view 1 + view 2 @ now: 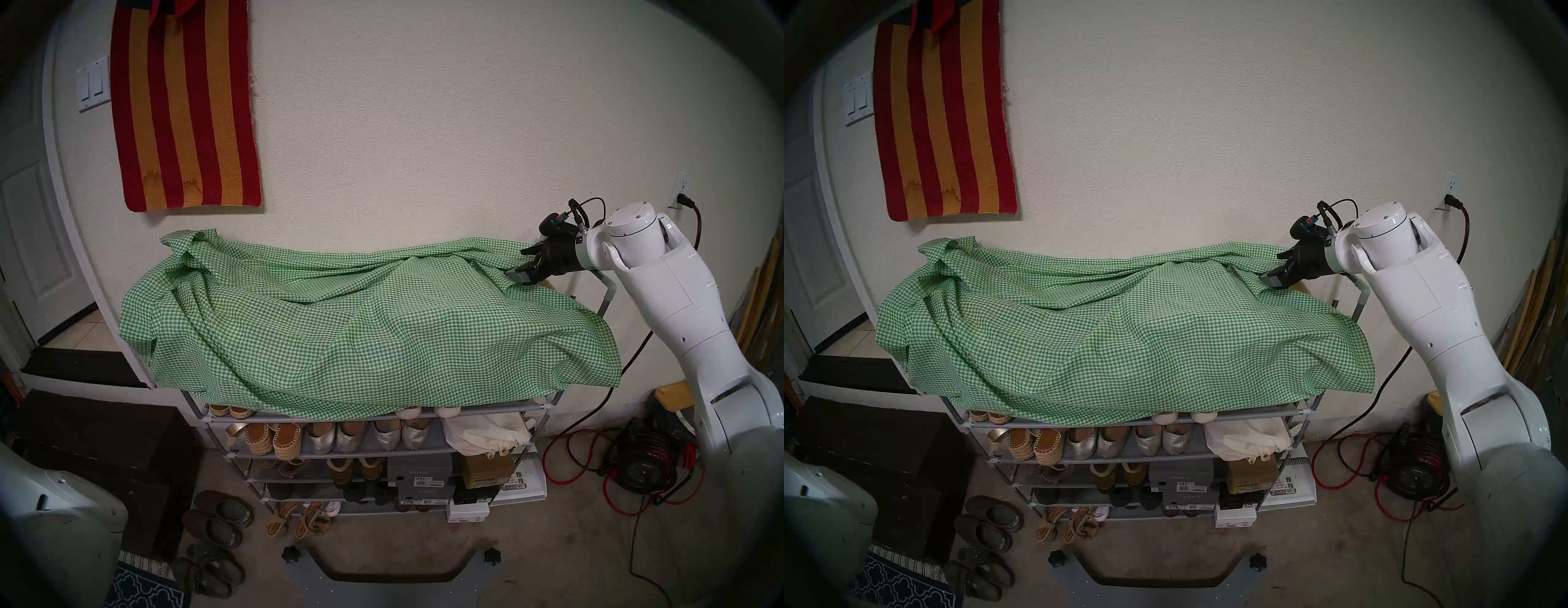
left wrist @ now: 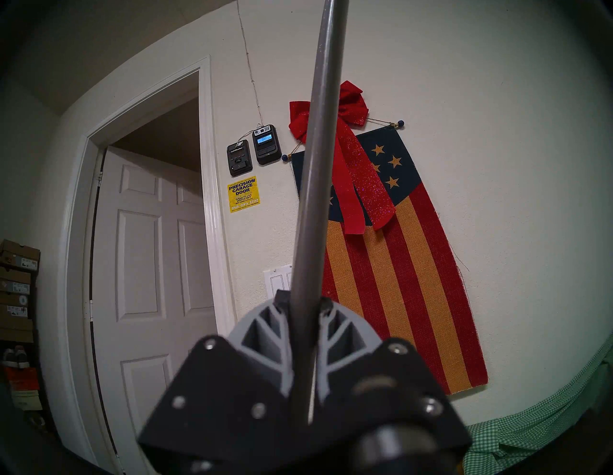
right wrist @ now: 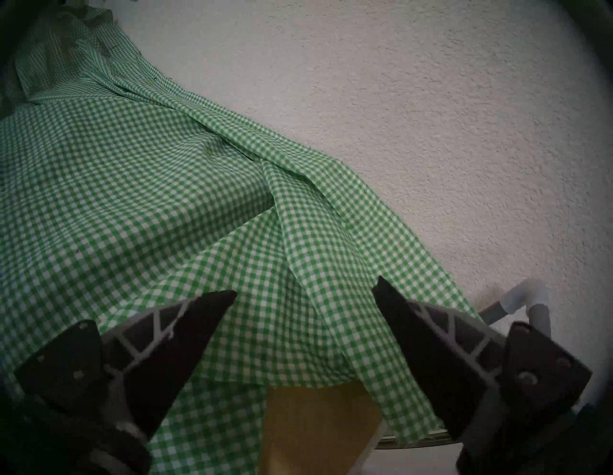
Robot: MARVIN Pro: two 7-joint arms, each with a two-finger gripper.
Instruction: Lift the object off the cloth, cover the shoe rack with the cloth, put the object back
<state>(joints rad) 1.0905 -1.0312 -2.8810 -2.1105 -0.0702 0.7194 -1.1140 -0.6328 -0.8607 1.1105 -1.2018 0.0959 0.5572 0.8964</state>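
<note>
The left gripper [image 2: 303,308] has its jaws clamped on the grey shoehorn [image 2: 315,199], held up before the wall. Farther off, the gingham cloth [image 1: 339,322] drapes the shoe rack [image 1: 237,450] top, rumpled. At its far right end, the right gripper [image 3: 303,292] hovers over the cloth with jaws spread wide and empty.

One checked cloth [image 1: 339,322] is being seen over one shoe rack [image 1: 424,418]. One grey bar [image 2: 315,185] is being held up by the left claw [image 2: 303,335], and one right claw [image 1: 524,265] is being seen with its jaws apart. One striped hanging [image 1: 186,106] with one red bow [image 2: 351,159] is being shown on the wall. Two wall controllers [image 2: 253,149] and one yellow sticker [image 2: 243,194] are being counted.
</note>
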